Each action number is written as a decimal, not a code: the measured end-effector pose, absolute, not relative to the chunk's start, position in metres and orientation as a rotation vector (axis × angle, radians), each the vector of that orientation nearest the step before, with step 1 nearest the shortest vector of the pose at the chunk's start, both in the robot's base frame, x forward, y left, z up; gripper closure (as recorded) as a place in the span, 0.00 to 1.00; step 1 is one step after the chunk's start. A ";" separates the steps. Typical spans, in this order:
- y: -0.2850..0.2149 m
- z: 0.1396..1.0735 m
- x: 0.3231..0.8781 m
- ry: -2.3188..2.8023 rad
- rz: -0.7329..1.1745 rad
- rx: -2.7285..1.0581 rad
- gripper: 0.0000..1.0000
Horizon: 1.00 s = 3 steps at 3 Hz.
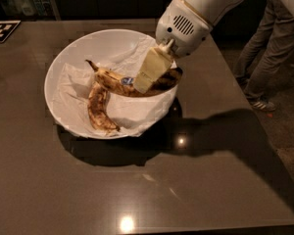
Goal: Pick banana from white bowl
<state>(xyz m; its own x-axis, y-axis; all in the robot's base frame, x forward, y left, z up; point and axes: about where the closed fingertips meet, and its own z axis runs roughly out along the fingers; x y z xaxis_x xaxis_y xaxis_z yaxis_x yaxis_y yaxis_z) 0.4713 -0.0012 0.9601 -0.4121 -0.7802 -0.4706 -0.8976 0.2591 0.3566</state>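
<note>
The white bowl, lined with crumpled white paper, sits on the dark table. The banana, long and slim with a small blue sticker at its middle, lies across the bowl with its right end over the rim. My gripper comes down from the upper right and is shut on the banana just right of the sticker. One cream finger shows in front of the fruit. The banana's stem end rests near the paper.
A shorter, browner curved banana lies in the bowl below the held one. A person's legs stand to the right of the table. A black-and-white marker lies at the far left corner.
</note>
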 end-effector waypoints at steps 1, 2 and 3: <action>-0.020 0.976 0.455 2.219 0.932 -1.591 1.00; -0.044 0.985 0.444 2.181 0.951 -1.557 1.00; -0.068 0.990 0.439 2.172 0.955 -1.505 1.00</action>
<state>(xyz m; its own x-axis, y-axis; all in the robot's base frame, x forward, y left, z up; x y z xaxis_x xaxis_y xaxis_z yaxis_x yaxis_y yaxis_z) 0.4386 -0.0679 0.9896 -0.3868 -0.6950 -0.6061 -0.9165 0.2169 0.3363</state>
